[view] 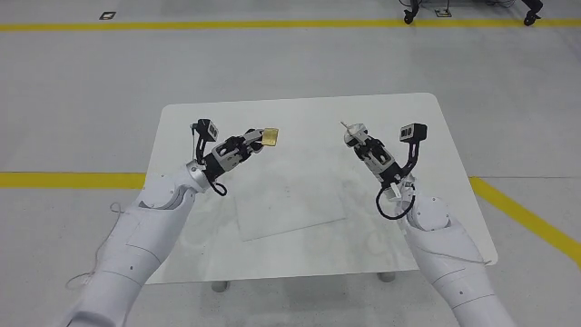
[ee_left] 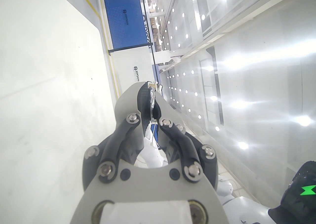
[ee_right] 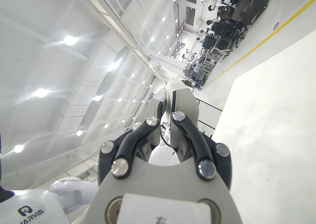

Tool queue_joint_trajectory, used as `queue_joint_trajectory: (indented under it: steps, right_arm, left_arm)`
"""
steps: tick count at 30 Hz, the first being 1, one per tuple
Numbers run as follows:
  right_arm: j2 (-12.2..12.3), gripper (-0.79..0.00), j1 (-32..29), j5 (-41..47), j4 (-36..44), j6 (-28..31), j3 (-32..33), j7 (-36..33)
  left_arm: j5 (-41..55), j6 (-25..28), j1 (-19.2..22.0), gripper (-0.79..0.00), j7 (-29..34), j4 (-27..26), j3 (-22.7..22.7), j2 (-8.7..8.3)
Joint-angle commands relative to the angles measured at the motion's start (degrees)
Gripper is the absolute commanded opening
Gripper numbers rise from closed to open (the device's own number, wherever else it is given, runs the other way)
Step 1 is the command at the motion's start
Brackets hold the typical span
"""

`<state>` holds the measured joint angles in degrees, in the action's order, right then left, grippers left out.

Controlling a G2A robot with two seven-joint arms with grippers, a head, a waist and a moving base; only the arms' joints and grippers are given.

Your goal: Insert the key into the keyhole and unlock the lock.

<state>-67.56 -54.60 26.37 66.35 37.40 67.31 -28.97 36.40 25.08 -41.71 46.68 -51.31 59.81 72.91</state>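
**Item 1: lock** (view: 270,135). Small brass-coloured block, held in the air over the far left part of the table (view: 300,236). The left gripper (view: 257,141) is clenched on it. In the left wrist view the 2 fingers of the left gripper (ee_left: 151,94) press together, with a sliver of the lock (ee_left: 153,84) showing past their tips. The keyhole is too small to make out, so which way it faces cannot be told.

**Item 2: key** (view: 345,127). Thin pale sliver sticking out of the right gripper (view: 355,136), over the far right part of the table. It is well apart from the lock, at about the same depth. In the right wrist view the fingers of the right gripper (ee_right: 166,101) are clamped together. The key itself is hidden behind them there.

**Handling, as judged.**
- Lock: probably dense for its size, rigid and smooth-sided. It is best gripped across its 2 flat faces, leaving the keyhole end free, and it could twist in the pads when the key pushes.
- Key: light, stiff and thin, so it could pivot or slip in the grip. It is best held by the bow, with the blade left fully exposed.

**Status.** 2 parts in hand, not yet brought together. Insertion and turning remain.
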Motion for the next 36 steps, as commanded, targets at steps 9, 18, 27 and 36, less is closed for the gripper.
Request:
queue_joint_trajectory:
  steps: [9,18,27,36]
  right_arm:
    - [-1.33,-0.785,-0.47,-2.85,0.93,-4.75,-3.4,7.29]
    - [-3.16,-0.785,2.53,-1.04,0.18,-8.99,-5.28,11.67]
    - [-4.53,-0.785,5.21,2.53,-1.03,-12.38,-6.2,9.74]
    - [-5.89,-0.785,7.56,6.4,-4.76,-12.54,-6.58,7.53]
  left_arm:
    - [-8.86,6.96,-5.44,-0.785,-10.26,-6.59,0.17,-0.09]
    - [-19.67,23.66,-5.9,-0.785,-21.41,-6.72,-2.99,2.04]
    - [-32.5,25.85,-3.05,-0.785,-33.61,-3.86,-6.19,4.69]
    - [-34.2,25.66,-1.46,-0.785,-38.49,-0.11,-6.24,6.14]
